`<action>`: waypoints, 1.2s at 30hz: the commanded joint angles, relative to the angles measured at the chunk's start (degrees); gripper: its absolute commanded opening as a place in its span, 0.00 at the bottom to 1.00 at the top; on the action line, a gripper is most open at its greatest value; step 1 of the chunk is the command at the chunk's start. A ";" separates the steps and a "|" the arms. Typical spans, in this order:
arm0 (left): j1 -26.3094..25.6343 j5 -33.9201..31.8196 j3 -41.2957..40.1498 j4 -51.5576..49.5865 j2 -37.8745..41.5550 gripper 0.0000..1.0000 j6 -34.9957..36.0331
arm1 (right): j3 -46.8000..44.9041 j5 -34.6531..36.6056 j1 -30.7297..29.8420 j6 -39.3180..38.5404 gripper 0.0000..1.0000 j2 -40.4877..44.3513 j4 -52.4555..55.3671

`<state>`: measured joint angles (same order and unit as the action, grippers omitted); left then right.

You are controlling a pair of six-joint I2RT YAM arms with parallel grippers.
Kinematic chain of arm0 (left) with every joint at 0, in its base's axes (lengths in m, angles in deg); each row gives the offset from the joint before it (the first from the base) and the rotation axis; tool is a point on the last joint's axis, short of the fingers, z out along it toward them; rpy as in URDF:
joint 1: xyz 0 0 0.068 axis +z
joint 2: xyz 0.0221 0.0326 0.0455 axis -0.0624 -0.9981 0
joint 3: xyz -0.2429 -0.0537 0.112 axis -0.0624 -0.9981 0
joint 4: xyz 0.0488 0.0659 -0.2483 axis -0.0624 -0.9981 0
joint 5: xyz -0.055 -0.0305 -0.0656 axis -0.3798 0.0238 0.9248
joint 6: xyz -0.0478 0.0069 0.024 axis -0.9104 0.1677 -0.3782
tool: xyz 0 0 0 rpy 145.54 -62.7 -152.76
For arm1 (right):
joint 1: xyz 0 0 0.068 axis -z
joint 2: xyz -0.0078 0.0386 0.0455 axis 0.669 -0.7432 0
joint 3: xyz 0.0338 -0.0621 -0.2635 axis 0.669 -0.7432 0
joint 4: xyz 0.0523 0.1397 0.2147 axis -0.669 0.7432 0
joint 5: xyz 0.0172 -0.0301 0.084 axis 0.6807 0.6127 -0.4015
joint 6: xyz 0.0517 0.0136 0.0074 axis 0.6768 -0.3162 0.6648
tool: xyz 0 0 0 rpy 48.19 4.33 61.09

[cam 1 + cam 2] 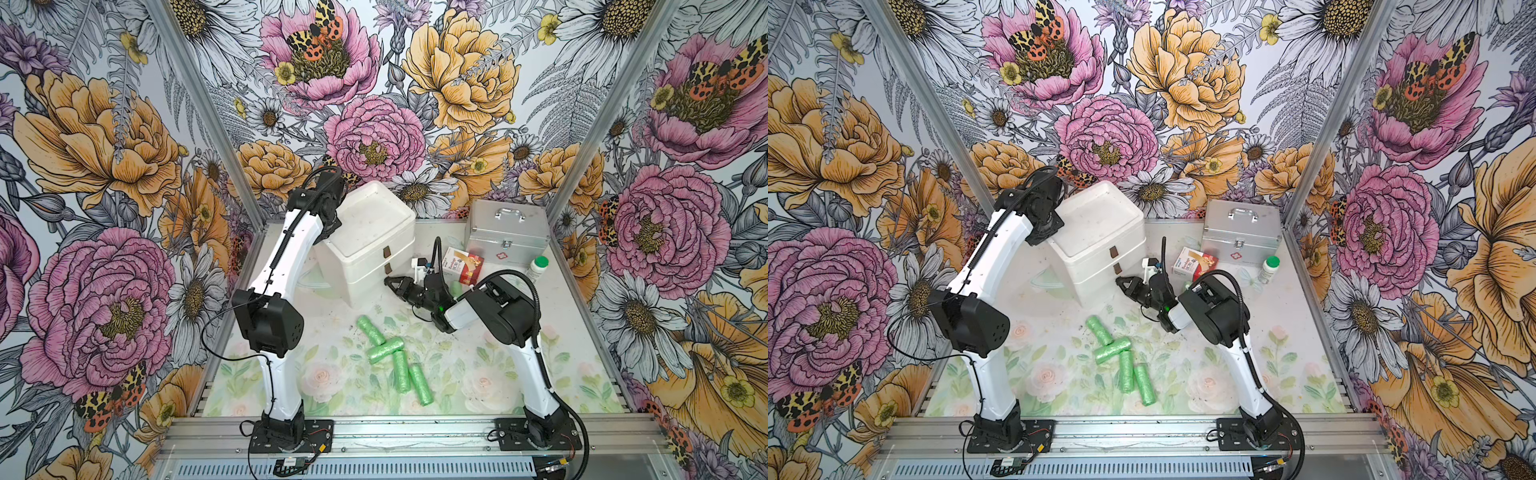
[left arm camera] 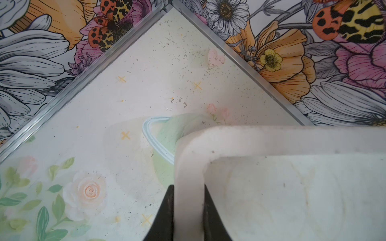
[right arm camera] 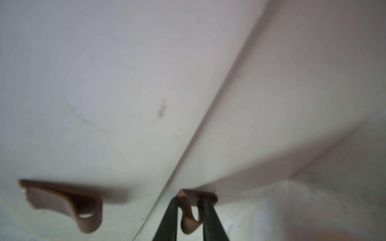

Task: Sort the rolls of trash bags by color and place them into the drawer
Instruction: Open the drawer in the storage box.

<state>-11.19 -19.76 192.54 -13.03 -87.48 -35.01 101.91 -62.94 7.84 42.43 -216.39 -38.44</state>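
Several light green rolls of trash bags lie loose on the floral mat in front of the white drawer unit. Both of its drawers look pushed in. My left gripper is shut on the unit's raised top rim; in both top views its wrist hides it. My right gripper reaches the unit's front, and its fingers pinch the lower drawer's brown pull tab. The upper tab hangs free.
A silver case stands at the back right. In front of it lie a red and white box and a white bottle with a green cap. Floral walls with metal posts close in three sides.
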 commanded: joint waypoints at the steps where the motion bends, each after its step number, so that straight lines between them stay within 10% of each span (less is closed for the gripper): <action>1: -0.86 9.15 -2.69 -6.96 -1.84 0.00 -1.49 | 1.00 2.43 0.16 -0.77 0.09 0.21 -1.77; 36: -0.97 9.15 -2.47 -6.94 -2.22 0.00 -1.30 | -26.17 10.54 0.93 -13.10 0.02 35.07 23.69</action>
<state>-11.21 -19.74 192.56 -12.99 -87.48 -34.81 77.13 -55.82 7.95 31.22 -184.52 -14.44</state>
